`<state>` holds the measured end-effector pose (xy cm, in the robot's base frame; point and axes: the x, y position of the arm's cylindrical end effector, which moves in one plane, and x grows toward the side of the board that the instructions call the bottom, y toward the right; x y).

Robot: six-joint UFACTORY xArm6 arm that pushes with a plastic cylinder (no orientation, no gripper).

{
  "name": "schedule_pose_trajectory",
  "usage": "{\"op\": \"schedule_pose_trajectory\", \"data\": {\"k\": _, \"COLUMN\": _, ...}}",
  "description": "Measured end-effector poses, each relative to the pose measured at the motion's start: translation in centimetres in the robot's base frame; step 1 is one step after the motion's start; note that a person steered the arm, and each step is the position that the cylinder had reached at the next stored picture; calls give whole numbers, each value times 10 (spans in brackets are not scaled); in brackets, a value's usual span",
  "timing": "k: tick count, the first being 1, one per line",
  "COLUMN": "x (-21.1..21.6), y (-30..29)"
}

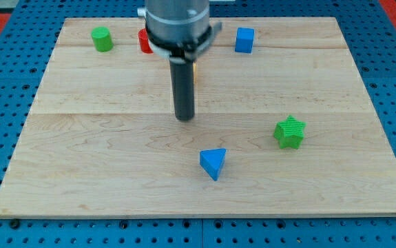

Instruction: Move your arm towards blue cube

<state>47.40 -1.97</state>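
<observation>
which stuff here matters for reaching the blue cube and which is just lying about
Job: blue cube, top right; my tip, mid-board, below-left of it.

Lying about: green cylinder, red block partly hidden, blue triangle, green star.

Green cylinder (102, 39), green star (290, 132), blue triangle (213, 162), red block (144, 40)

I see the blue cube (244, 40) sitting flat on the wooden tabletop (101, 158), at the far edge and somewhat right of centre. It is a solid, bright blue block, upright, with nothing touching it and bare wood all round.
</observation>
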Motion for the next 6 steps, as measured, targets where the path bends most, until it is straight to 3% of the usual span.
{"op": "schedule_pose_trajectory", "data": {"k": 3, "x": 65, "y": -4}}
{"op": "schedule_pose_trajectory", "data": {"k": 6, "x": 96, "y": -28}}
